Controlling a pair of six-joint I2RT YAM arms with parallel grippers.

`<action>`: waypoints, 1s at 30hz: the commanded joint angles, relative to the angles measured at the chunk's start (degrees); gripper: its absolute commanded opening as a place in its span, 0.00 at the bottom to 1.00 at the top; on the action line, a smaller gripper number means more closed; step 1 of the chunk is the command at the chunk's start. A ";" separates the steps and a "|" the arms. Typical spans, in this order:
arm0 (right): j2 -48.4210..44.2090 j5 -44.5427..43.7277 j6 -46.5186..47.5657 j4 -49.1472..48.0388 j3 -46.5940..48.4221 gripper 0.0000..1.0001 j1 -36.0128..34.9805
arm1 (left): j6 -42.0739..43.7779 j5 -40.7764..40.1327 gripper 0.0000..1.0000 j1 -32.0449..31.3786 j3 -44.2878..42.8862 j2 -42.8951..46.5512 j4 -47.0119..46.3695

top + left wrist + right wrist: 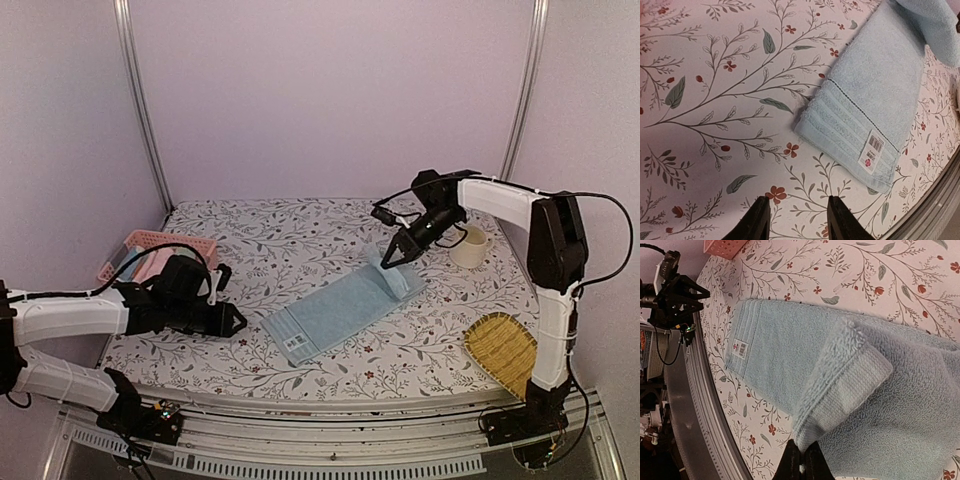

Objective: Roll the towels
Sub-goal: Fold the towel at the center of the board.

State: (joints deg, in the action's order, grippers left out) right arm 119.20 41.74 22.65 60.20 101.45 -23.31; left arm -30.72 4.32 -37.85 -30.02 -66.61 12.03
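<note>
A light blue towel point(335, 308) lies flat and diagonal on the flowered tablecloth. Its near end, with a white label point(871, 150), points toward the left arm. My right gripper point(395, 262) is shut on the towel's far end and has it lifted and folded back over the flat part. In the right wrist view the pinched, doubled edge point(855, 375) rises from between the closed fingertips of the right gripper point(801, 462). My left gripper point(235, 322) hovers low over bare cloth just left of the labelled end. The left gripper point(796, 220) stands open with nothing between its fingers.
A pink lattice basket point(140, 242) stands at the back left behind the left arm. A cream mug point(468, 245) sits at the back right, close behind the right gripper. A woven bamboo tray point(503, 350) lies at the front right. A metal rail point(330, 425) runs along the near edge.
</note>
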 commanded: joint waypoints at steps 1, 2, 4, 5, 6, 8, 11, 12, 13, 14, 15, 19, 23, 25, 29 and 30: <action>0.42 5.97 -3.34 -5.98 -3.02 0.02 -2.66 | -1.24 3.47 0.36 -1.34 0.58 -0.53 -0.99; 0.72 6.48 -4.34 -6.90 -3.27 0.02 -3.41 | -1.44 3.85 0.35 -1.69 0.58 -0.54 -1.04; 2.35 6.70 -4.94 -6.78 -1.98 0.02 -5.22 | -1.96 4.17 0.34 -2.55 0.70 -0.58 -0.82; 3.30 7.20 -4.98 -6.29 -0.92 0.02 -6.19 | -2.38 4.19 0.34 -2.88 0.87 -0.62 -0.77; 4.25 7.88 -5.08 -5.96 -0.04 0.02 -6.89 | -2.92 4.27 0.34 -3.18 1.17 -0.82 -0.80; 5.47 9.51 -6.19 -6.31 1.22 0.02 -8.24 | -3.80 4.70 0.35 -3.93 1.75 -1.52 -1.38; 7.14 11.67 -7.93 -7.34 2.26 0.02 -10.20 | -5.33 5.00 0.35 -5.30 2.28 -3.00 -2.85; 7.68 11.85 -8.41 -7.38 2.67 0.02 -11.05 | -5.74 5.04 0.35 -5.75 2.48 -3.51 -3.38; 8.06 11.80 -8.59 -7.43 3.04 0.02 -11.91 | -6.05 5.16 0.35 -6.17 2.63 -4.03 -4.03; 8.49 11.18 -8.67 -7.74 3.35 0.02 -13.03 | -6.29 5.21 0.34 -6.44 2.68 -4.58 -4.69; 8.78 9.34 -9.44 -8.57 3.40 0.02 -13.78 | -6.38 5.20 0.34 -6.70 2.69 -5.14 -5.00; 11.71 7.38 -12.62 -9.14 6.23 0.02 -15.54 | -6.30 4.25 0.33 -7.21 2.56 -6.45 -5.35; 13.75 9.81 -13.72 -8.12 9.89 0.02 -17.18 | -5.72 2.86 0.32 -7.24 2.69 -6.53 -5.57; 14.43 9.74 -13.86 -7.73 11.69 0.02 -18.09 | -5.55 2.66 0.32 -7.23 2.76 -6.89 -5.74; 17.24 9.93 -14.70 -7.12 14.85 0.02 -19.64 | -5.79 2.41 0.28 -7.24 3.31 -7.41 -6.78; 17.71 10.08 -14.93 -7.08 15.44 0.03 -19.97 | -5.76 2.37 0.27 -7.20 3.50 -7.53 -7.02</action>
State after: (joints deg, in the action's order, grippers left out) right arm 133.75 50.02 9.30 52.77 113.51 -41.76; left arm -36.53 7.62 -44.16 -27.86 -73.30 6.90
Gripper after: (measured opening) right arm 0.042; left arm 0.280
